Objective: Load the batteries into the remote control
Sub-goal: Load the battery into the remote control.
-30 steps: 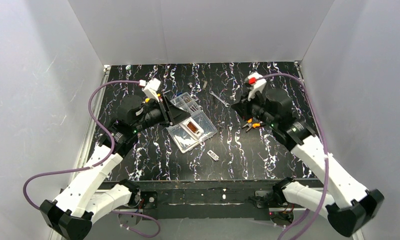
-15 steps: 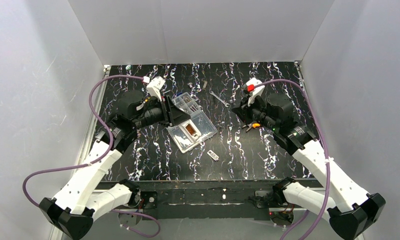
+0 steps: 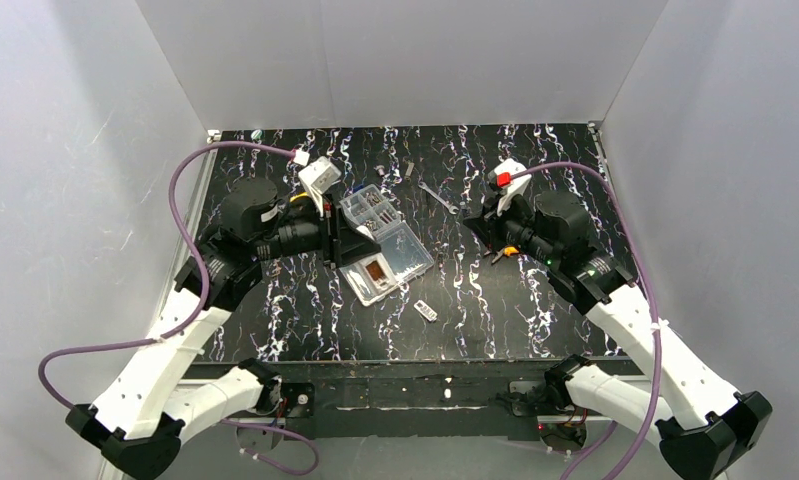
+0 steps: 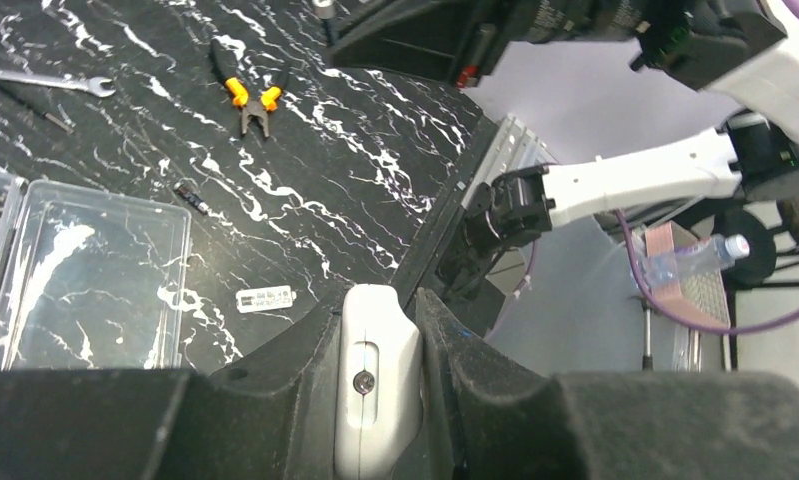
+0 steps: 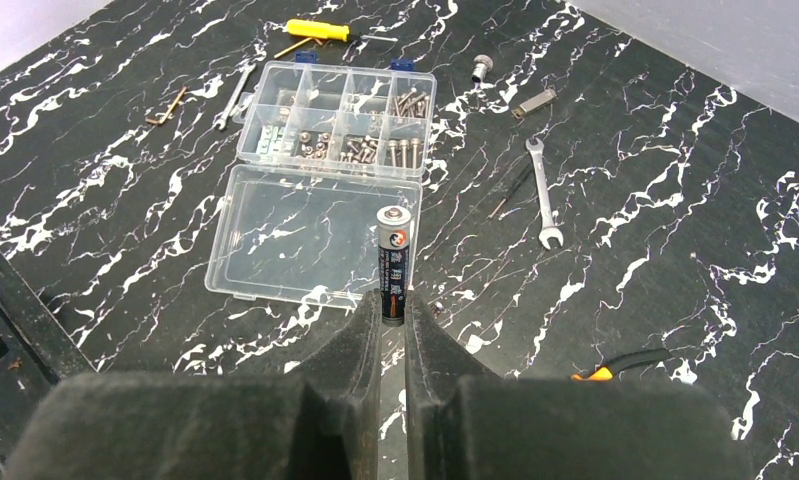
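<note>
My left gripper [image 4: 378, 310] is shut on the white remote control [image 4: 375, 370], seen end-on with a small screw in a slot. From above, the remote control [image 3: 375, 270] sticks out of the left gripper [image 3: 347, 243] over the clear box's lid, showing a brownish recess. A dark battery [image 5: 393, 262] with a silver tip stands upright out of my right gripper [image 5: 393, 305], which is shut on its lower end. The right gripper [image 3: 480, 222] hangs to the right of the box. Another small dark battery [image 4: 190, 195] lies on the table beside the lid.
The clear compartment box [image 5: 325, 130] holds screws, its lid [image 5: 305, 235] flat open. A wrench [image 5: 540, 190] and orange-handled pliers [image 4: 250, 100] lie on the black marbled table [image 3: 305, 310]. A small white plate [image 3: 425, 311] lies near the front. White walls enclose the table.
The left gripper has drawn the remote slightly nearer and to the left over the lid. The right gripper has shifted slightly, still holding the battery.
</note>
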`<action>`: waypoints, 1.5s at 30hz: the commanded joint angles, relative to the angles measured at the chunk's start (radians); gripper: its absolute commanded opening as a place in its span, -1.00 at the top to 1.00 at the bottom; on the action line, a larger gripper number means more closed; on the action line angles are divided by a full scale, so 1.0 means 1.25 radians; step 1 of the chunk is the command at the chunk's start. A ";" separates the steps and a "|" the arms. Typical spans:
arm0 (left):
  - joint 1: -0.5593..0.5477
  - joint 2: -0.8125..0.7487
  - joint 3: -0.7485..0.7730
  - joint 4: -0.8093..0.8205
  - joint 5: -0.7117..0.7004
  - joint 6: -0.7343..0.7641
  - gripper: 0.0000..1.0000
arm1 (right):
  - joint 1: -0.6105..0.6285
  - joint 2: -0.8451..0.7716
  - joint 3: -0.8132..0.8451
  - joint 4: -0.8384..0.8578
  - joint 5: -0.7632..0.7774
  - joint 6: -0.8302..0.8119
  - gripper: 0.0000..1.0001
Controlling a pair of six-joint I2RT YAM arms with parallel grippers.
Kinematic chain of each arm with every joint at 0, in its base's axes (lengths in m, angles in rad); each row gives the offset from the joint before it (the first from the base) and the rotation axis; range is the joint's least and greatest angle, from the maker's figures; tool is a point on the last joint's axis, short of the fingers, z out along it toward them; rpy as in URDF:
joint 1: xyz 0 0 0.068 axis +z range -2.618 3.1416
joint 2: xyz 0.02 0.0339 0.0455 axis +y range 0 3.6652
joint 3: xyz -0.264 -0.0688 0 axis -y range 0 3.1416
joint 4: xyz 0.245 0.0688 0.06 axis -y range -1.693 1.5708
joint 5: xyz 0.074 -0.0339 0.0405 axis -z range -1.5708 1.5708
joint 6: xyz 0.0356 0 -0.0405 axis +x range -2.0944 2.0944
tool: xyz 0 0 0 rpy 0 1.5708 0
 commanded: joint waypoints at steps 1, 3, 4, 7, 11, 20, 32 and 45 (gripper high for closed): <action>-0.033 -0.016 0.036 -0.014 0.065 0.084 1.00 | 0.002 -0.021 -0.007 0.038 0.002 0.011 0.97; -0.052 -0.019 0.032 -0.018 0.062 0.104 1.00 | 0.002 -0.022 -0.009 0.037 0.005 0.011 0.97; -0.061 -0.021 0.031 -0.021 0.059 0.116 1.00 | 0.002 -0.023 -0.010 0.036 0.006 0.011 0.97; -0.091 -0.022 0.031 -0.038 0.055 0.165 1.00 | 0.002 -0.022 -0.013 0.036 0.007 0.011 0.97; -0.123 -0.018 0.034 -0.056 0.058 0.210 1.00 | 0.002 -0.019 -0.010 0.034 0.011 0.011 0.97; -0.148 -0.016 0.023 -0.052 0.028 0.227 1.00 | 0.001 -0.008 -0.005 0.045 0.000 0.011 0.97; -0.147 0.075 -0.026 0.058 -0.275 -0.276 1.00 | 0.160 0.005 0.031 0.104 0.022 0.010 0.97; -0.147 0.050 -0.100 0.155 -0.398 -0.463 1.00 | 0.201 0.009 0.050 0.113 -0.171 0.073 0.97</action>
